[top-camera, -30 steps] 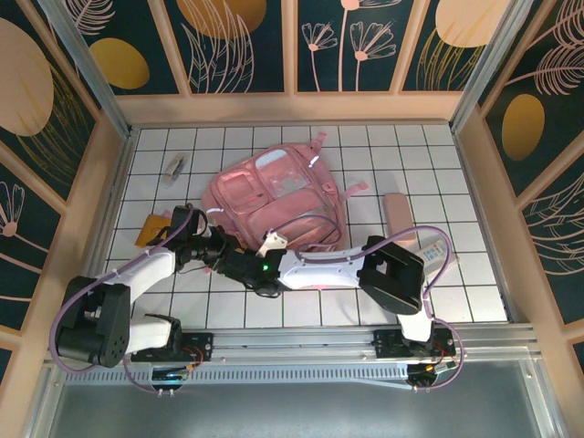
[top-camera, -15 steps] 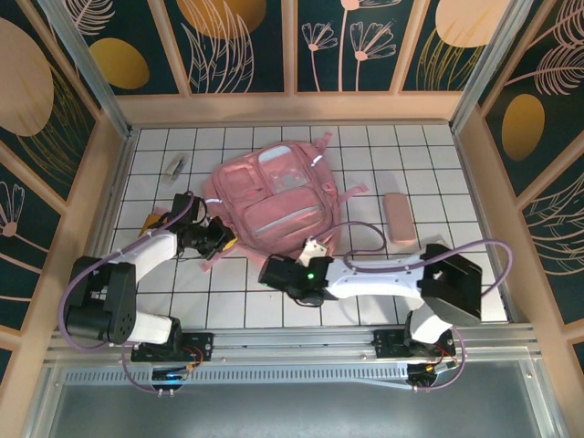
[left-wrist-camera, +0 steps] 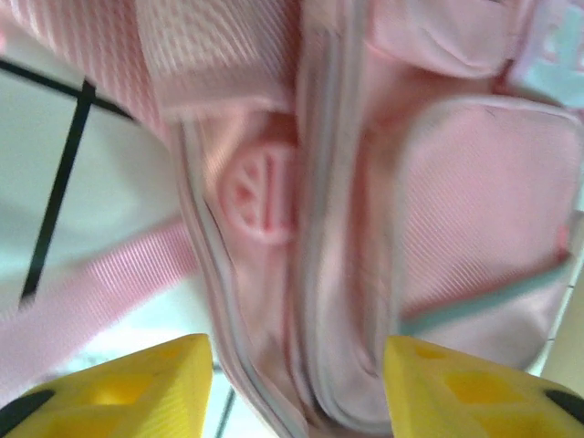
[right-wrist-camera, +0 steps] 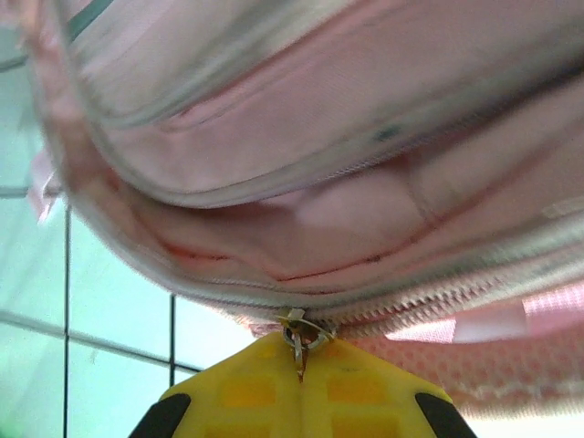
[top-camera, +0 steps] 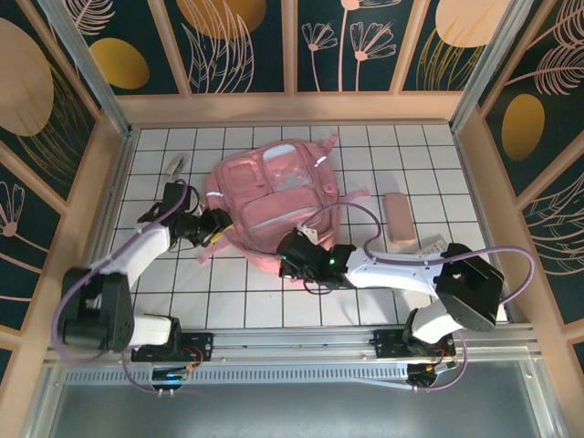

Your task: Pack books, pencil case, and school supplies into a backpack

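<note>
– Fingers on the left gripper (left-wrist-camera: 294,379) are the news: pressed together a second ago, they now stand apart, with the left side seam of the backpack (top-camera: 274,196) lying loose between them, untouched as far as I can tell.

– So it has let go of the bag?

– That's my reading. The right gripper (right-wrist-camera: 297,354) has not: its fingers are together, pinched on the zipper pull (right-wrist-camera: 297,330) at the backpack's near edge. Over the last second it has moved to the right along that edge, and the bag has shifted a little away from the arms.

– Which means what for packing?

– Probably that the zipper is still being worked, so the bag isn't yet ready to take anything. The pencil case (top-camera: 399,217) lies well right of the backpack, the grey-white piece (top-camera: 175,166) off its far-left corner; both are outside it.

– Any brand or lettering?

– None I can read. A round patch (left-wrist-camera: 260,192) on the backpack's side carries a raised mark, but it's too blurred to make out.
</note>
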